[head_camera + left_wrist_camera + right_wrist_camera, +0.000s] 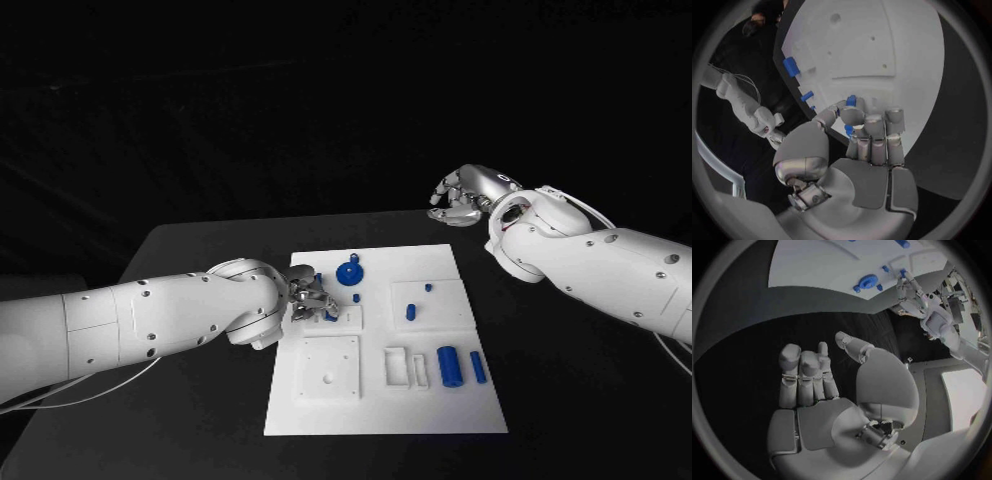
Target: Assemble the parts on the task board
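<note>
The task board [433, 400] lies mid-table. At its left edge the left hand [306, 297] pinches a small blue part [851, 101] between thumb and fingertips (a second blue piece shows beneath the fingers). Beyond the board's far right corner, the right hand [469, 195] hangs above the table [188, 250], fingers curled in, holding nothing.

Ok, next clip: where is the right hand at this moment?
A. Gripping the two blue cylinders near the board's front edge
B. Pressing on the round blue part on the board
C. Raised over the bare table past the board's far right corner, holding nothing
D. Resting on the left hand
C: the head view shows the right hand off the white board, over dark table, and its wrist view shows its fingers holding nothing.
</note>
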You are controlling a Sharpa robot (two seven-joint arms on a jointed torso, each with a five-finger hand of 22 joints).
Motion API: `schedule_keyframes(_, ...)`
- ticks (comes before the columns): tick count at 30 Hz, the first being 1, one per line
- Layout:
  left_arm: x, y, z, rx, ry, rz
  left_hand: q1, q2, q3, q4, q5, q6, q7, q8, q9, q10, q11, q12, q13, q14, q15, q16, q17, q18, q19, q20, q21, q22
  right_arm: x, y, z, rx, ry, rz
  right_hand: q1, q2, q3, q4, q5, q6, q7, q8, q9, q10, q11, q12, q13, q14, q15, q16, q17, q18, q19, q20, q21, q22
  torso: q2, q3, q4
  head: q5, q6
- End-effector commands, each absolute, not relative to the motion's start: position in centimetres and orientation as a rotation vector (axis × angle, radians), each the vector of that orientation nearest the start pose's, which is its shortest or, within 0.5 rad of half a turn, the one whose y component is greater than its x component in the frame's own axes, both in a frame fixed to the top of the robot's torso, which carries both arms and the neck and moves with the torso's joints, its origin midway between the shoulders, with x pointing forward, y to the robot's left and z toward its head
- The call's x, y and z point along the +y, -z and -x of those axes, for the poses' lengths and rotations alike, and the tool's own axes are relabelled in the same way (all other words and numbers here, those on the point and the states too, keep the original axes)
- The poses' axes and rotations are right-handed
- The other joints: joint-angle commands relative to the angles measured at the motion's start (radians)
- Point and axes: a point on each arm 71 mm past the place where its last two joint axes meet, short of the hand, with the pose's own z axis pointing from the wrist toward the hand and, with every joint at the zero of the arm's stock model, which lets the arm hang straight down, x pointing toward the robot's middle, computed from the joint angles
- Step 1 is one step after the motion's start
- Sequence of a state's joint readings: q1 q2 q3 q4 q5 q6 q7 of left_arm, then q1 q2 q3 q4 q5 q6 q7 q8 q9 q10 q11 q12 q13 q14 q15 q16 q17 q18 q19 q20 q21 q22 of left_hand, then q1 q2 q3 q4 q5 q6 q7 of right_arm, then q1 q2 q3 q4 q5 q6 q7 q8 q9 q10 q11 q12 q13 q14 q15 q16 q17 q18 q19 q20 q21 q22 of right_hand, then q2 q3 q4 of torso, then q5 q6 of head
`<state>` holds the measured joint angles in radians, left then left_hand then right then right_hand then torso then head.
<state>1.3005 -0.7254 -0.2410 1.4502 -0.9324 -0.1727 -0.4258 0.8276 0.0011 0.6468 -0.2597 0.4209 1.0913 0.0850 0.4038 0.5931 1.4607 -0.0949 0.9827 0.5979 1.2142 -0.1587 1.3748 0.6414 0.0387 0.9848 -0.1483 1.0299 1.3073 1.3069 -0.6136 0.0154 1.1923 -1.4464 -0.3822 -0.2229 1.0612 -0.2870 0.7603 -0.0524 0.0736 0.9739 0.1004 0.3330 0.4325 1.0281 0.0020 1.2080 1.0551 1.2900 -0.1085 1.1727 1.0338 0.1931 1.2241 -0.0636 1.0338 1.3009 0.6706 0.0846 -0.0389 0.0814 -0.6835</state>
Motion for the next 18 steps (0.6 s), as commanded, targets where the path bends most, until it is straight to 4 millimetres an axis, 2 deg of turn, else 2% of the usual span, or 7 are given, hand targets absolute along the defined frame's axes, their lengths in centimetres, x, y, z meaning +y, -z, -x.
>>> schedule_keyframes(1, 18.50, 23.99, -48.52, 2.190, 0.505, 0.309, 0.002, 0.003, 0.004, 0.000, -0.007, 0.156, -0.117, -0.006, 0.459, -0.040, -0.042, 0.003, -0.001, 0.031, -0.064, 0.005, -0.001, 0.010, -0.001, -0.130, 0.007, 0.008, -18.81, 12.34, -56.88, 1.499, -0.472, -0.011, -0.005, -0.006, -0.005, -0.001, 0.004, 0.004, 0.012, -0.006, -0.001, -0.009, -0.001, -0.007, -0.002, -0.009, 0.001, -0.006, -0.001, 0.069, -0.008, -0.002, -0.005, -0.001, 0.000, 0.0003, -0.0001, 0.000, -0.001)
schedule_keyframes(18, 18.22, 24.11, -48.39, 2.217, 0.512, 0.284, -0.009, -0.003, -0.002, 0.014, -0.017, 0.174, -0.117, -0.024, 0.442, -0.041, -0.041, 0.025, -0.003, 0.029, -0.062, 0.020, -0.004, 0.012, -0.008, -0.129, 0.017, 0.005, -18.76, 12.39, -56.93, 1.504, -0.470, -0.011, -0.005, -0.006, -0.005, -0.001, 0.006, 0.003, 0.012, -0.006, -0.001, -0.009, -0.001, -0.007, -0.002, -0.009, 0.001, -0.006, -0.001, 0.069, -0.008, -0.002, -0.006, -0.001, 0.000, 0.0002, 0.0003, -0.001, -0.003)
